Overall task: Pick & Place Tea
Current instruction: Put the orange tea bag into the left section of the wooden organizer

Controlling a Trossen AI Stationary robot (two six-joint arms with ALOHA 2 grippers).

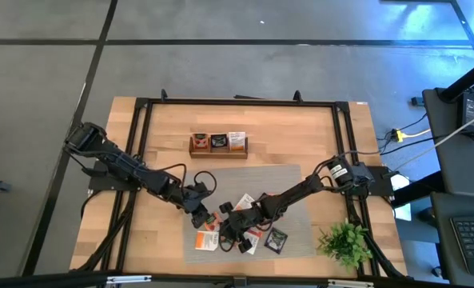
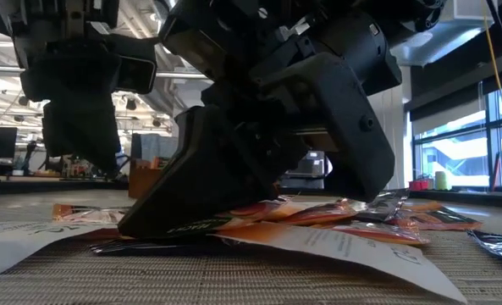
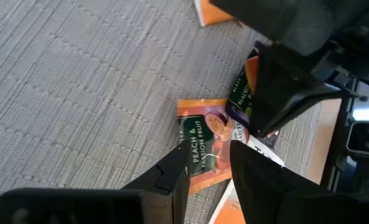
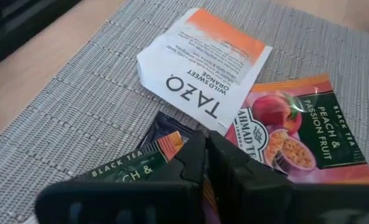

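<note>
Tea sachets (image 1: 240, 228) lie in a loose heap on the grey woven mat (image 1: 292, 184), at the near middle of the wooden table (image 1: 165, 120). Both arms reach into that heap from opposite sides.

From the left, the left gripper (image 3: 208, 167) hangs just above an orange peach and passion fruit sachet (image 3: 203, 149); its two dark fingers (image 3: 172, 177) stand apart with the sachet showing between them, and nothing is held. In the high view this gripper (image 1: 203, 214) sits at the left edge of the heap, beside a white and orange sachet (image 1: 207, 238).

The right gripper (image 4: 206, 155) comes in from the right and its jaws are closed together, tips pressed down among the sachets. Whether they pinch one cannot be told. Just beyond its tips lie a white TAZO sachet (image 4: 200, 62) with an orange band, another peach and passion fruit sachet (image 4: 299, 130), and a dark black tea sachet (image 4: 144, 158) partly under the fingers. From table height the right gripper (image 2: 162, 222) rests its tip on the pile.

A dark sachet (image 1: 276, 238) lies at the heap's right edge. Farther back stands a brown wooden tray (image 1: 218, 153) with sachets in its compartments. A small green plant (image 1: 347, 242) sits at the near right corner.
</note>
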